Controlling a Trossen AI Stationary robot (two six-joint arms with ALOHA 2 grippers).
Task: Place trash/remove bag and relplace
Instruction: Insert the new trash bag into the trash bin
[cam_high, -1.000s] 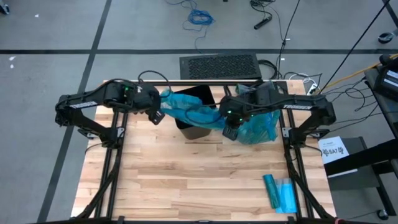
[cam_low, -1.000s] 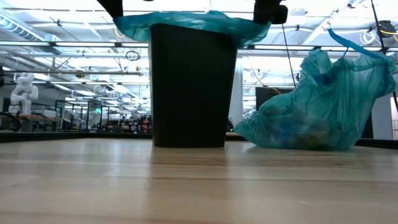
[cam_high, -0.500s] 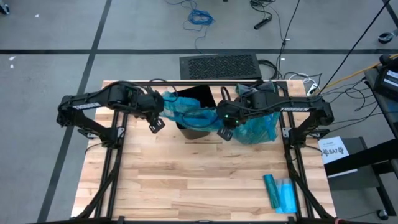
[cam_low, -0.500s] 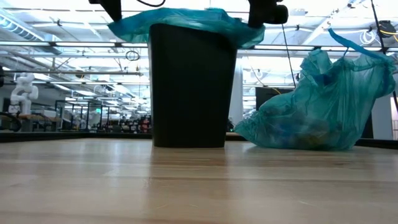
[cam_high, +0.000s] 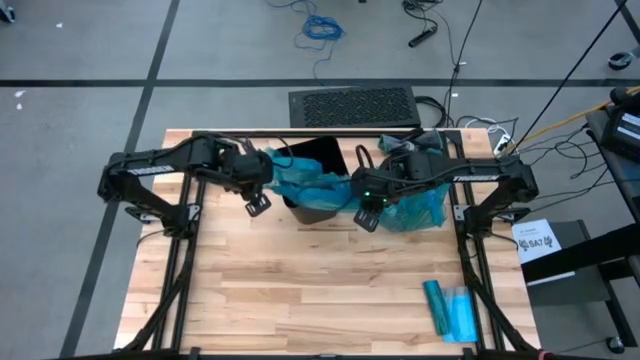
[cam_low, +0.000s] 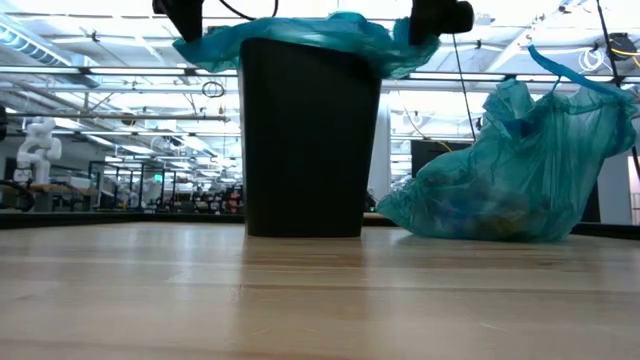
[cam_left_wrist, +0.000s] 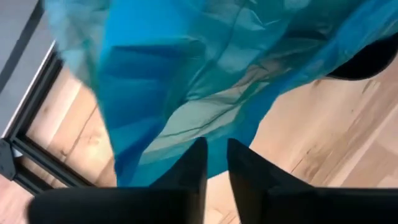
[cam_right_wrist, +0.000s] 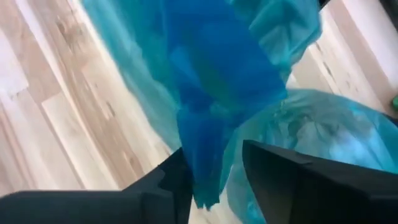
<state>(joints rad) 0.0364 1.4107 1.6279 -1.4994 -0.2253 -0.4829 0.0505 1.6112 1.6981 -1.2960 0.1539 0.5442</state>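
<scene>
Bright, even overhead light; soft shadows; wrist views blurred close up.

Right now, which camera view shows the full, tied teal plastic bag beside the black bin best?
The low view: the full teal plastic bag shows whole on the table, right of the black bin. The high view has it partly under the right arm. The right wrist view shows part; the left wrist view none.

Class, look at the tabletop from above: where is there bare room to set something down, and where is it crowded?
Free: the wide wooden stretch of the table in front of the black bin, bordered on the right by the teal packet. Crowded: the far edge, where the bin, its new liner, the filled teal bag and both arms cluster.
</scene>
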